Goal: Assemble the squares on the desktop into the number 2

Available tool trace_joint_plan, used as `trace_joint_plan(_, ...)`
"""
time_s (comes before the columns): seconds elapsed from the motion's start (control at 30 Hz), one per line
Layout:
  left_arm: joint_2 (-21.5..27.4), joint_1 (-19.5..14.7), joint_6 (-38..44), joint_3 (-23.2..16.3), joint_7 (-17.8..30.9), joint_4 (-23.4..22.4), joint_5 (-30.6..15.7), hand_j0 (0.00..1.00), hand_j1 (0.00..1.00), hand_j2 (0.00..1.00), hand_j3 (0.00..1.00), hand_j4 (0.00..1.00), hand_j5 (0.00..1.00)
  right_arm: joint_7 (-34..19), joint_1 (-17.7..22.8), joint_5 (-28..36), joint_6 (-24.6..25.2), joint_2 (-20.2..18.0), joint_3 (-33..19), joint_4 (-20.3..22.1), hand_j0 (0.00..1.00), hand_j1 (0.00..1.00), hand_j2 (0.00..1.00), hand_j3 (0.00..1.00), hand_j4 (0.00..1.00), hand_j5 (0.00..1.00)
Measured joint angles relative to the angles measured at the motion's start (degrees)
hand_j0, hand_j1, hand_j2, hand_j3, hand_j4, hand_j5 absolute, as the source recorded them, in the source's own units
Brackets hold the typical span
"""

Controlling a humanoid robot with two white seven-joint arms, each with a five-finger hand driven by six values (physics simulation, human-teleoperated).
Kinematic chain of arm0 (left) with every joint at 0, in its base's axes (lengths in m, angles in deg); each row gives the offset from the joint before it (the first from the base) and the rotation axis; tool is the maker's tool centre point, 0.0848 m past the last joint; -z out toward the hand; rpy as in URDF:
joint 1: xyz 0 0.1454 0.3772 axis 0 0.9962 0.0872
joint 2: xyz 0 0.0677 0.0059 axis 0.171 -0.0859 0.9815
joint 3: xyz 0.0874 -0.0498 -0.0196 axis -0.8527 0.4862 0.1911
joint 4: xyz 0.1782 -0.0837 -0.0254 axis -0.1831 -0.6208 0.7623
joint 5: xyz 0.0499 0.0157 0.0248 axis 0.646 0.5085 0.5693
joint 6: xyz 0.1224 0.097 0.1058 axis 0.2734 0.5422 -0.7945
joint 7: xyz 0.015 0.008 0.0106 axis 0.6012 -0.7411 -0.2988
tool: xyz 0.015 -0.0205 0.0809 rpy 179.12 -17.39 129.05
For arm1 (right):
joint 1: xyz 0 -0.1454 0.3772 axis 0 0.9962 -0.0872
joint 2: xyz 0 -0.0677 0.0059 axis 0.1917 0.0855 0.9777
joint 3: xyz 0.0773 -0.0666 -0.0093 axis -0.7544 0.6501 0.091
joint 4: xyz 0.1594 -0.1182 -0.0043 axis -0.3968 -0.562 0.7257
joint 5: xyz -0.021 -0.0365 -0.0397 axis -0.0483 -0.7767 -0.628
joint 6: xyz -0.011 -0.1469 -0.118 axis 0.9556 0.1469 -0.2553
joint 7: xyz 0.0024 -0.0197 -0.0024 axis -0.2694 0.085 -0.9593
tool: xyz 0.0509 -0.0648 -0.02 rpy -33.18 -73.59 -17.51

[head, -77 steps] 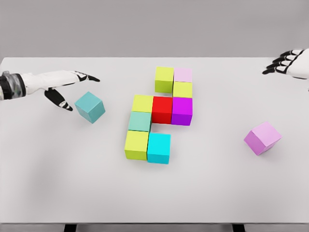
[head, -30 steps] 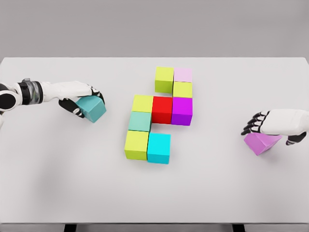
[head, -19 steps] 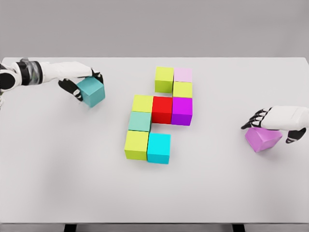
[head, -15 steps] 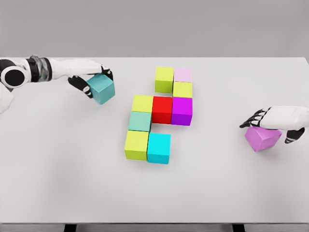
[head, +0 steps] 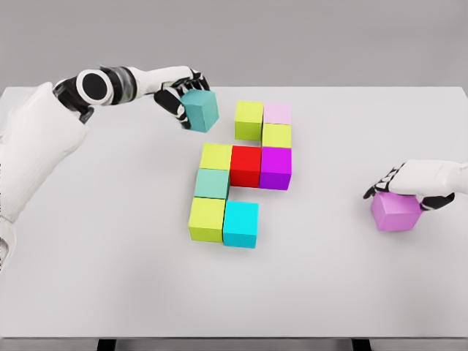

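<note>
Left hand carried teal cube from table's 9 o'clock toward 12, cube now just beside lime cube atop cluster. White table. Nine-cube cluster at centre. Left fingers curled round teal cube. Right hand at 3 o'clock, fingers draped over pink cube, cube turned squarer, resting on table.

Bright, even, diffuse light falls from above on the white desktop, with no glare. Shadows are faint and soft, pooling just beneath the cubes near its middle. The render is sharp throughout, edges undistorted, slightly soft in texture
</note>
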Motion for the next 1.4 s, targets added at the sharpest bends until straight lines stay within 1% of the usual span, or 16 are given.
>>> trace_joint_plan(0.03, -0.4, 0.0, 2.3, -0.6, -1.7, 0.5, 0.1, 0.46, 0.46, 0.46, 0.46, 0.46, 0.46, 0.0, 0.1, 0.1, 0.1, 0.0, 0.0, 0.0, 0.64, 0.64, 0.64, 0.64, 0.64, 0.64)
trace_joint_plan(0.07, -0.7, 0.1, 4.7, -1.6, -4.4, 1.3, 0.3, 0.46, 0.46, 0.46, 0.46, 0.46, 0.46, 0.0, 0.1, 0.1, 0.1, 0.0, 0.0, 0.0, 0.63, 0.63, 0.63, 0.63, 0.63, 0.63)
trace_joint_plan(0.13, -1.2, 0.4, 9.6, -4.3, -11.3, 3.4, 0.4, 0.46, 0.46, 0.46, 0.46, 0.46, 0.46, 0.0, 0.1, 0.1, 0.1, 0.0, -0.1, 0.0, 0.64, 0.64, 0.64, 0.64, 0.64, 0.64)
trace_joint_plan(0.17, -1.4, 0.6, 11.4, -5.3, -14.1, 4.3, 0.3, 0.46, 0.46, 0.46, 0.46, 0.46, 0.46, 0.0, 0.1, 0.1, 0.1, 0.0, -0.1, 0.0, 0.74, 0.74, 0.74, 0.74, 0.74, 0.74)
trace_joint_plan(0.2, -1.7, 0.6, 12.7, -6.1, -16.2, 5.0, 0.3, 0.46, 0.46, 0.46, 0.46, 0.46, 0.46, 0.0, 0.2, 0.2, 0.3, 0.0, -0.1, 0.0, 0.78, 0.78, 0.78, 0.78, 0.78, 0.78)
trace_joint_plan(0.27, -2.0, 0.6, 14.2, -7.2, -18.9, 5.9, 0.2, 0.46, 0.46, 0.46, 0.46, 0.46, 0.46, 0.1, 0.2, 0.4, 0.4, 0.1, -0.1, 0.0, 0.79, 0.79, 0.79, 0.79, 0.79, 0.79)
trace_joint_plan(0.3, -2.2, 0.6, 14.7, -7.5, -19.7, 6.1, 0.1, 0.46, 0.46, 0.46, 0.46, 0.46, 0.46, 0.1, 0.2, 0.6, 0.4, 0.1, -0.1, 0.0, 0.81, 0.81, 0.81, 0.81, 0.81, 0.81)
trace_joint_plan(0.33, -2.2, 0.9, 15.0, -7.8, -20.2, 6.3, 0.1, 0.46, 0.46, 0.46, 0.46, 0.46, 0.46, 0.1, 0.2, 0.6, 0.4, 0.2, -0.1, 0.0, 0.89, 0.89, 0.89, 0.89, 0.89, 0.89)
trace_joint_plan(0.53, -2.6, 1.5, 15.8, -9.8, -21.4, 6.6, 0.1, 0.47, 0.47, 0.47, 0.47, 0.47, 0.47, 0.1, 0.2, 0.4, 0.2, 0.3, -0.1, 0.0, 0.89, 0.89, 0.89, 0.89, 0.89, 0.89)
trace_joint_plan(0.6, -2.7, 1.6, 15.9, -10.1, -21.5, 6.5, 0.0, 0.47, 0.47, 0.47, 0.47, 0.47, 0.47, 0.1, 0.2, 0.2, 0.0, 0.3, -0.2, 0.0, 1.0, 1.0, 1.0, 1.0, 1.0, 1.0)
trace_joint_plan(1.03, -3.8, 1.8, 16.0, -10.3, -23.2, 5.6, -0.9, 0.49, 0.49, 0.49, 0.49, 0.49, 0.49, -0.3, 0.4, -1.1, -0.8, -0.2, -1.0, 0.0, 1.0, 1.0, 1.0, 1.0, 1.0, 1.0)
trace_joint_plan(1.07, -3.8, 1.8, 16.0, -10.3, -23.2, 5.5, -0.9, 0.5, 0.5, 0.5, 0.5, 0.5, 0.5, -0.3, 0.4, -0.8, -0.9, -0.2, -1.0, 0.0, 1.0, 1.0, 1.0, 1.0, 1.0, 1.0)
trace_joint_plan(1.13, -4.0, 1.8, 16.0, -10.3, -23.2, 5.4, -0.9, 0.57, 0.57, 0.57, 0.57, 0.57, 0.57, -0.5, 0.4, -0.3, -1.1, -0.2, -0.9, 0.0, 1.0, 1.0, 1.0, 1.0, 1.0, 1.0)
trace_joint_plan(1.33, -4.5, 1.8, 15.6, -10.3, -23.1, 5.3, -0.9, 0.6, 0.6, 0.6, 0.6, 0.6, 0.6, -0.6, 0.4, -0.1, -1.5, -0.2, -0.7, 0.3, 1.0, 1.0, 1.0, 1.0, 1.0, 1.0)
trace_joint_plan(1.4, -4.6, 1.8, 15.6, -10.3, -23.1, 5.3, -0.9, 0.63, 0.63, 0.63, 0.63, 0.63, 0.63, -0.7, 0.4, 0.4, -1.6, -0.1, -0.8, 0.6, 1.0, 1.0, 1.0, 1.0, 1.0, 1.0)
